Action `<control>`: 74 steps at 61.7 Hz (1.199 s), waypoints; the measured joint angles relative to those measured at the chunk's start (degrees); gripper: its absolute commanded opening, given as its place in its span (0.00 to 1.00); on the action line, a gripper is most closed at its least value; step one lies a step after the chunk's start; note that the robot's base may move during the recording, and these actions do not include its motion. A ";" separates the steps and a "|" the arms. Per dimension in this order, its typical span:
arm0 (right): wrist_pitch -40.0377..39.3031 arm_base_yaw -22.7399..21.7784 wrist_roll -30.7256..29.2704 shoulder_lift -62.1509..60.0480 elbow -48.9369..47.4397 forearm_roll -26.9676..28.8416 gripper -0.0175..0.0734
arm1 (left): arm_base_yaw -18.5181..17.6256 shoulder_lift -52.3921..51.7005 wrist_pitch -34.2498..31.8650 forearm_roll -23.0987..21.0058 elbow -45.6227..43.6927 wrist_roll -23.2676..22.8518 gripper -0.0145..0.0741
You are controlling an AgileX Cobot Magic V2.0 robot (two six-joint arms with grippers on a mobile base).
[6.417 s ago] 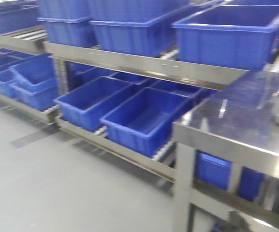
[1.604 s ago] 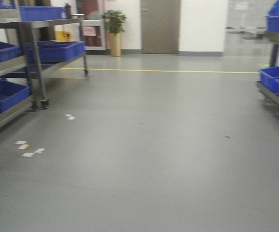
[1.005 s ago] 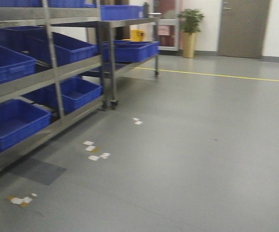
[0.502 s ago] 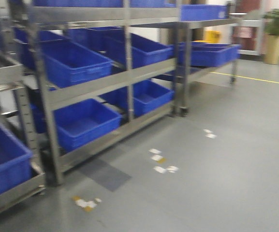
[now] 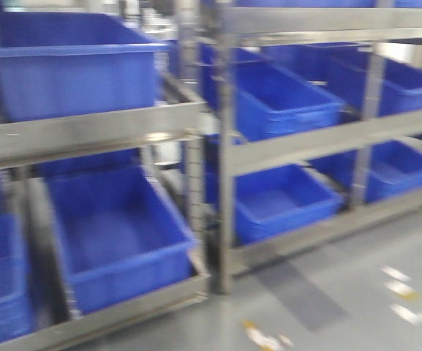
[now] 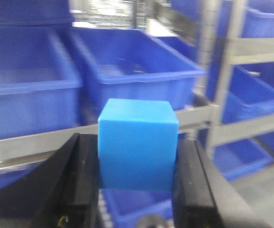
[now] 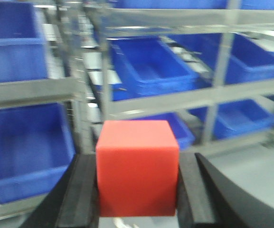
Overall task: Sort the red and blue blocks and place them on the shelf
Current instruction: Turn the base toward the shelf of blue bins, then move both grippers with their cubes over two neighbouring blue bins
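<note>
We face the shelf | left claw grips the blue block, right claw grips the red block, both held short of the blue bins | pickup done, we judge; placing both on the shelf remains.

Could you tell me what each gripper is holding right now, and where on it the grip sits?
The left gripper clamps the blue block by its two opposite side faces; the right gripper clamps the red block the same way.
</note>
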 measured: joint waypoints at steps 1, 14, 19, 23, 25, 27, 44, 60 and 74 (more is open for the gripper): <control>0.00 0.00 0.00 0.00 0.00 0.00 0.32 | 0.00 0.00 0.00 0.00 0.00 0.00 0.30; 0.00 0.00 0.00 0.00 0.00 0.00 0.32 | 0.00 0.00 0.00 0.00 0.00 0.00 0.30; 0.00 0.00 0.00 0.00 0.00 0.00 0.32 | 0.00 0.00 0.00 0.00 0.00 0.00 0.30; 0.00 0.00 0.00 0.00 0.00 0.00 0.32 | 0.00 0.00 0.00 0.00 0.00 0.00 0.30; 0.00 0.00 0.00 0.00 0.00 0.00 0.32 | 0.00 0.00 0.00 0.00 0.00 0.00 0.30; 0.00 0.00 0.00 0.00 0.00 0.00 0.32 | 0.00 0.00 0.00 0.00 0.00 0.00 0.30; 0.00 0.00 0.00 0.00 0.00 0.00 0.32 | 0.00 0.00 0.00 0.00 0.00 0.00 0.30; 0.00 0.00 0.00 0.00 0.00 0.00 0.32 | 0.00 0.00 0.00 0.00 0.00 0.00 0.30; 0.00 0.00 0.00 0.00 0.00 0.00 0.32 | 0.00 0.00 0.00 0.00 0.00 0.00 0.30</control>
